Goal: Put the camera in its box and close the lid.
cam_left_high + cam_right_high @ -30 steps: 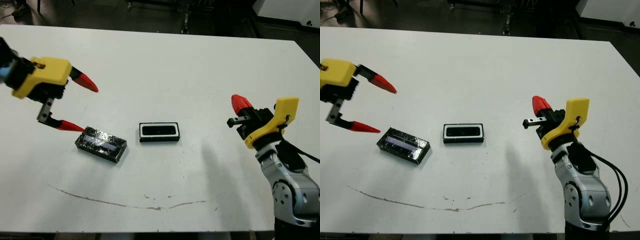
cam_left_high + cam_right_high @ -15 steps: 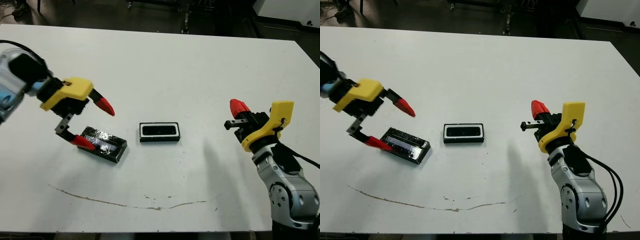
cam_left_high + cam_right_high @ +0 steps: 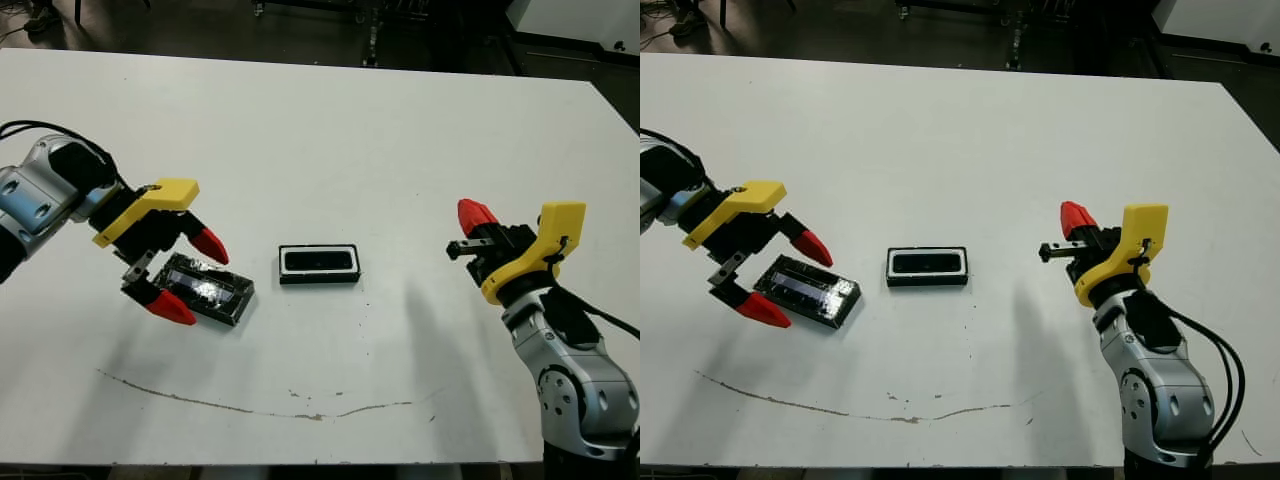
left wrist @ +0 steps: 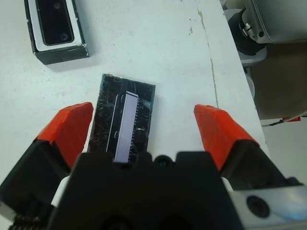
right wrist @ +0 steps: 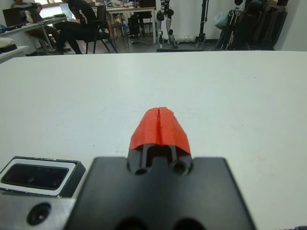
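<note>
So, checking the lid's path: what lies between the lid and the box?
Nothing: only bare white table separates the lid from the box, which holds the camera. The left eye view shows this; the open left gripper straddles the lid's far end.

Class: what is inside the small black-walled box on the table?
The box shows a white inner rim around a dark bar, apparently the camera. Whatever lies beneath that bar is covered.

Bare worktop lies on every side of the box; only the lid, straddled by the wide-spread left gripper (fingers apart), stands near its left.
</note>
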Available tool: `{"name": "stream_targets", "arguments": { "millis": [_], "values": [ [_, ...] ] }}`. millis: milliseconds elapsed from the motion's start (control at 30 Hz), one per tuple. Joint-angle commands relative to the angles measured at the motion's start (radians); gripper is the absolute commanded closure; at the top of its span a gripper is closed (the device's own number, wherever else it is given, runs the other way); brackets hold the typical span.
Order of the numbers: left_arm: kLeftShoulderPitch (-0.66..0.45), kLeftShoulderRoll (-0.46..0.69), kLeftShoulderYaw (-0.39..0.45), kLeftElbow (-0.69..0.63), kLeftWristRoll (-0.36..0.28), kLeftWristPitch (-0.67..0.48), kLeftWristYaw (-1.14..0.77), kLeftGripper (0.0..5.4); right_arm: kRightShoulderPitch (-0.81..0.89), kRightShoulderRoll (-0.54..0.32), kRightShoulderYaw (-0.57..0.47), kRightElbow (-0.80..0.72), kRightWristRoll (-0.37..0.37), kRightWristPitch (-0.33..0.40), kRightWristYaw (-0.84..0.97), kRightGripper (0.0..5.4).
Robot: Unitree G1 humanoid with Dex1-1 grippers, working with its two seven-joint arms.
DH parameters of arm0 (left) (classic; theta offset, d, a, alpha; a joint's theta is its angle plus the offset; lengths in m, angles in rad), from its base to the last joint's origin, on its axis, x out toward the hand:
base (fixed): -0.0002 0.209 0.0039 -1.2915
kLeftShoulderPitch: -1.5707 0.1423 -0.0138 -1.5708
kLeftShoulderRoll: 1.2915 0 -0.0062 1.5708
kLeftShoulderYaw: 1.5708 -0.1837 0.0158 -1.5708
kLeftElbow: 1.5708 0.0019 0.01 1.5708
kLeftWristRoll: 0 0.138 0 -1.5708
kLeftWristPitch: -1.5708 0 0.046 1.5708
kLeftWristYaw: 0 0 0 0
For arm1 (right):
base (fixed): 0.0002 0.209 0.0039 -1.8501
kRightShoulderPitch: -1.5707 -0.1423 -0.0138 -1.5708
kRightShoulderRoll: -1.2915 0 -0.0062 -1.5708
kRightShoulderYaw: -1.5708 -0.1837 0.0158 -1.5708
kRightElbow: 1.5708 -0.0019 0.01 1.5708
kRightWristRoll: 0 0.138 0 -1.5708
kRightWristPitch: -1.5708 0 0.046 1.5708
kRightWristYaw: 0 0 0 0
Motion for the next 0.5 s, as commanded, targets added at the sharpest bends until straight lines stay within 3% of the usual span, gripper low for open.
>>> {"name": "stream_targets", "arguments": {
  "millis": [33,267,500],
  "values": [
    [0.033,0.002,0.031,-0.012,0.046,-0.049,-0.002,0.0,0.016,-0.009,-0.004,-0.006,0.008,0.02,-0.004,5.4],
    [0.061,-0.035,0.057,0.043,0.101,-0.122,-0.002,0.0,0.024,-0.009,-0.004,-0.008,0.018,0.021,0.0,5.4],
    [0.079,-0.063,0.116,0.067,0.17,-0.093,-0.002,0.0,0.03,-0.019,0.008,-0.012,0.015,0.029,-0.001,5.4]
  ]
}}
